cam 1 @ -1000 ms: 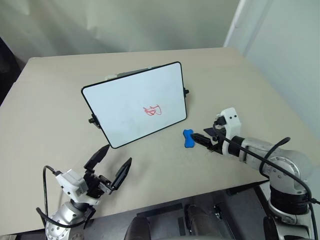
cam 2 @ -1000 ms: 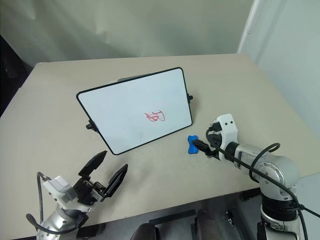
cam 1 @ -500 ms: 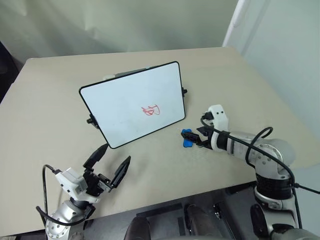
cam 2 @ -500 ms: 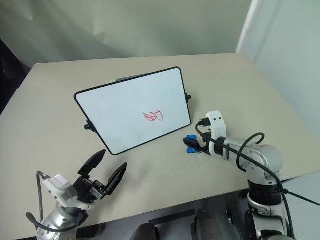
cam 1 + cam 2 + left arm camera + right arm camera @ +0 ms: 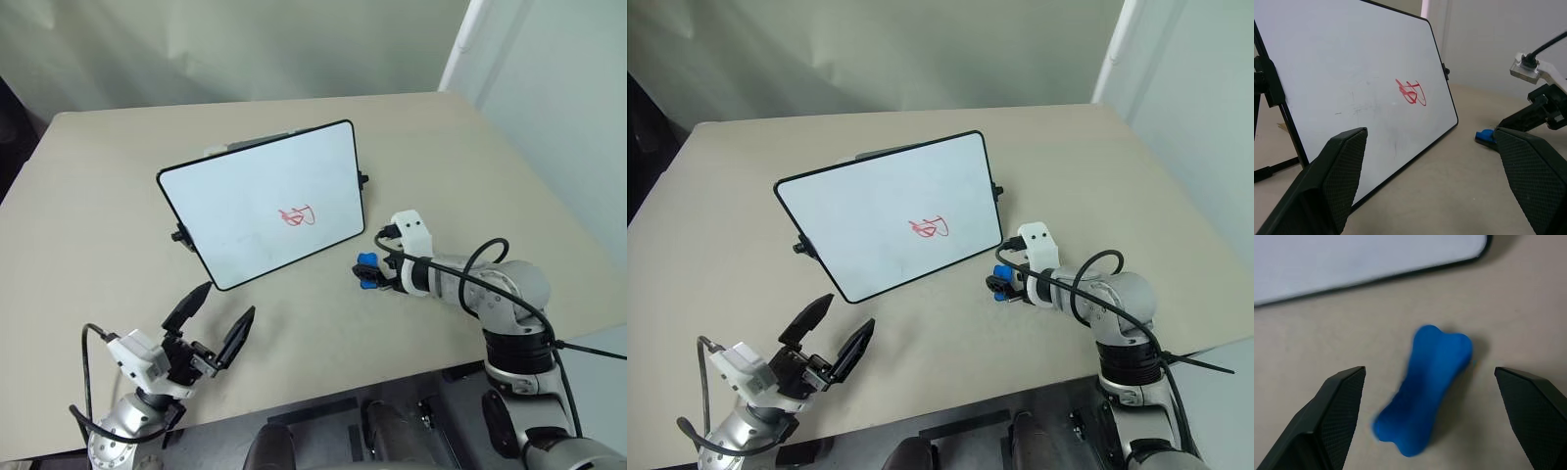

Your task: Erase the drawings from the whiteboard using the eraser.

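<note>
From the head, the whiteboard stands tilted back at mid-table, the red drawings right of its centre. The blue eraser lies flat at the board's 4 o'clock corner, just off it. The right gripper hangs over it, fingers spread, holding nothing. The left gripper, at 7 o'clock, is spread and empty.

In the right wrist view, the eraser lies between the wide fingers, long axis from 7 to 1 o'clock.
</note>
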`<action>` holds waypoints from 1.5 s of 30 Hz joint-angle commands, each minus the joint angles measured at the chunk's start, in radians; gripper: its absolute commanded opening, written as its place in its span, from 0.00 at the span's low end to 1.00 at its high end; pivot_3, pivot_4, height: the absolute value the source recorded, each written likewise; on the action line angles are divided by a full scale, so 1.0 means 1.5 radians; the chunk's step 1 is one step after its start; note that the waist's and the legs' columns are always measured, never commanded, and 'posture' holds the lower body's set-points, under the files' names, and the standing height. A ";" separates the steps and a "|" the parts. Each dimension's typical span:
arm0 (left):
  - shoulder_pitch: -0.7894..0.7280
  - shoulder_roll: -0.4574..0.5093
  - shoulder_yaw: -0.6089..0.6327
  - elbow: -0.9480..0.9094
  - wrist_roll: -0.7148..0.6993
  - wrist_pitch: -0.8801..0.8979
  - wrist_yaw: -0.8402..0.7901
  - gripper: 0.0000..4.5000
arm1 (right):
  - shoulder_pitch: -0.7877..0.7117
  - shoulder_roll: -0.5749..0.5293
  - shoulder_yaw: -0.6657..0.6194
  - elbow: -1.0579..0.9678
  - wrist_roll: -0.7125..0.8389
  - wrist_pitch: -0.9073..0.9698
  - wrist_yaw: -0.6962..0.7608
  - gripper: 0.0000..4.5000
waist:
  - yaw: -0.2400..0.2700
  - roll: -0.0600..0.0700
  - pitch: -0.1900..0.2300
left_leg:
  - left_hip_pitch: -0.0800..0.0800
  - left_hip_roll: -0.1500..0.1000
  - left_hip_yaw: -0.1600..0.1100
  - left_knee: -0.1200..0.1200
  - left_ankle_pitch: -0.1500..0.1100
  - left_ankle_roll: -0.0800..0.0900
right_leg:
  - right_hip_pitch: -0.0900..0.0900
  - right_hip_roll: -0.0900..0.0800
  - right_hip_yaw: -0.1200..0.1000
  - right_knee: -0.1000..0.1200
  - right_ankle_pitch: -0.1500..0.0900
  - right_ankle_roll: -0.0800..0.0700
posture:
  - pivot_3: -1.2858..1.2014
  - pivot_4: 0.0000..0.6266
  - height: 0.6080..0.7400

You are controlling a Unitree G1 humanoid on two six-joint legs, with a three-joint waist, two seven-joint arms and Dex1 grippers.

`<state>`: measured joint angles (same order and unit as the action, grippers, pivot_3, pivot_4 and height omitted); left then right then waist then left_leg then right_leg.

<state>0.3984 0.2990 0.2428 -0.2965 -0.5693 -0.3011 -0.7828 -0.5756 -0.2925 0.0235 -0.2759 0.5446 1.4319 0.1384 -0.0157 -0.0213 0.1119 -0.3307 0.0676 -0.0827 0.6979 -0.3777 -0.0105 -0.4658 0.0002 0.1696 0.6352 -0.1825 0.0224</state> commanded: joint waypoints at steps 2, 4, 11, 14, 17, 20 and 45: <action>0.002 0.004 0.011 -0.016 -0.013 -0.003 -0.002 1.00 | 0.000 0.004 0.010 -0.022 -0.008 0.008 0.009 0.99 | 0.000 0.000 0.000 | 0.000 0.000 0.000 0.000 0.000 0.000 | 0.000 0.000 0.000 0.000 0.000 0.000 | 0.52 0.24 1.00; 0.002 0.004 0.012 -0.015 -0.014 -0.003 -0.003 1.00 | -0.001 0.009 0.014 -0.021 -0.011 0.011 0.009 0.99 | 0.000 0.000 0.000 | 0.000 0.000 0.000 0.000 0.000 0.000 | 0.000 0.000 0.000 0.000 0.000 0.000 | 0.52 0.24 1.00; 0.002 0.005 0.013 -0.012 -0.014 -0.004 -0.006 1.00 | -0.017 0.020 0.021 -0.024 -0.016 0.046 0.013 0.99 | -0.001 0.000 0.000 | 0.000 0.000 0.000 0.000 0.000 0.001 | 0.000 0.000 0.000 0.001 0.000 0.000 | 0.52 0.24 1.00; 0.002 0.004 0.012 -0.013 -0.014 -0.004 -0.007 1.00 | -0.011 0.009 0.045 -0.028 -0.021 0.077 0.014 0.99 | -0.001 0.000 0.000 | 0.000 0.000 0.000 0.000 0.000 0.001 | 0.000 0.000 0.000 0.001 0.000 0.000 | 0.52 0.24 1.00; 0.003 0.004 0.011 -0.015 -0.015 -0.003 -0.007 1.00 | -0.007 0.003 0.052 -0.029 -0.028 0.094 0.013 0.99 | -0.001 -0.001 0.000 | 0.000 0.000 0.000 0.000 0.000 0.000 | 0.000 0.000 0.000 0.000 0.000 0.000 | 0.52 0.24 1.00; 0.004 0.003 0.010 -0.013 -0.016 -0.004 -0.009 1.00 | -0.005 0.004 0.048 -0.032 -0.031 0.097 0.015 0.91 | 0.000 -0.001 -0.001 | 0.000 0.000 0.000 0.000 0.000 0.000 | 0.000 0.000 0.000 0.000 0.000 0.000 | 0.52 0.24 1.00; -0.002 0.004 0.011 -0.012 -0.017 -0.001 -0.010 1.00 | 0.012 -0.022 0.020 -0.117 -0.033 0.076 0.071 0.09 | 0.000 -0.001 -0.001 | 0.000 0.000 0.000 0.000 0.000 0.000 | 0.000 0.000 0.000 0.000 0.000 0.000 | 0.52 0.24 1.00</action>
<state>0.3927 0.3031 0.2556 -0.2898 -0.5873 -0.2980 -0.7951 -0.5571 -0.3177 0.0839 -0.4020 0.4795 1.5543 0.2266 -0.0163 -0.0231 0.1108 -0.3308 0.0676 -0.0826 0.6976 -0.3779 -0.0102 -0.4659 0.0003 0.1694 0.6355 -0.1826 0.0224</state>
